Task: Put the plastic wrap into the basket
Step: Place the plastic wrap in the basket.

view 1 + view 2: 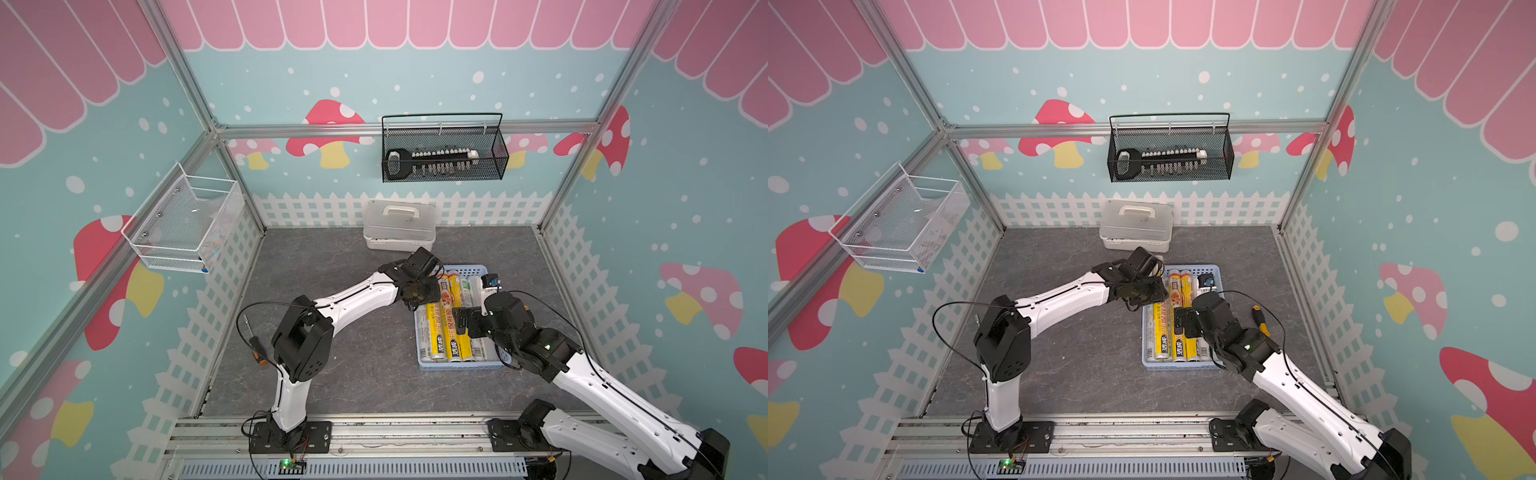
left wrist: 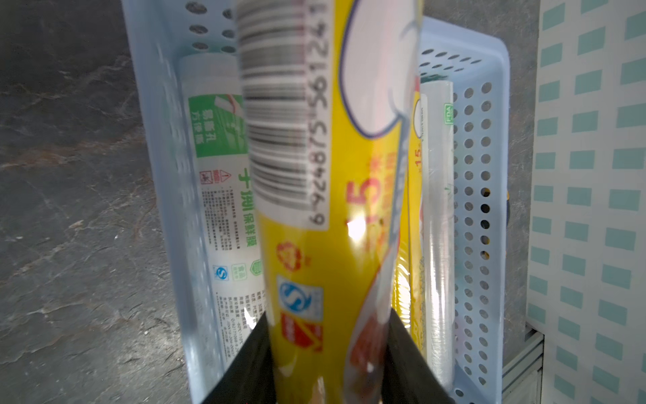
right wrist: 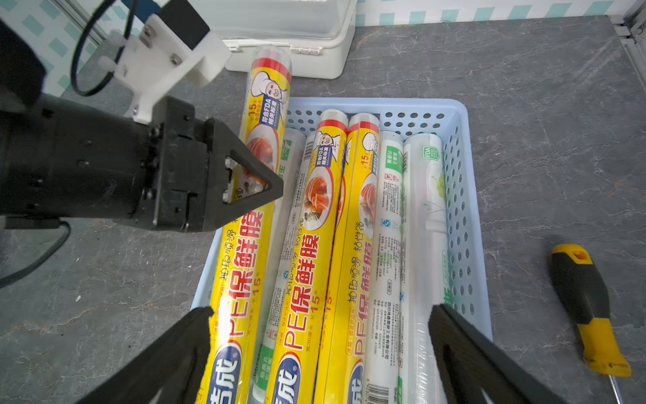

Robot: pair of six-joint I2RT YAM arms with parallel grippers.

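Closest to the lens in the left wrist view, the left gripper (image 2: 328, 316) is clamped on a yellow roll (image 2: 314, 245), its black fingers (image 2: 244, 363) pressing it from both sides near one end. That roll runs lengthwise above the light-blue basket (image 2: 489, 105), over a white-and-green roll (image 2: 216, 175) that lies along one long wall.

From the right wrist view, the held roll sits slanted along the basket's left long side. Its far end reaches past the far short wall toward the white lidded box (image 3: 314, 52). The rest of the plastic wrap (image 3: 353, 245) lies flat inside the basket, packed side by side lengthwise: two yellow rolls in the middle and white-and-green ones beside them, the outermost against the right perforated wall.

The right gripper (image 3: 321, 318) hangs over the near end of these rolls with its jaws wide apart, holding nothing.

In both top views the basket stands on the grey table (image 1: 353, 353), right of centre, with the two arms meeting above it. A screwdriver (image 3: 580, 297) with a black-and-yellow handle lies on the table just beside the basket's right wall, not touching it. The lidded box stands behind the basket, against the back wall.
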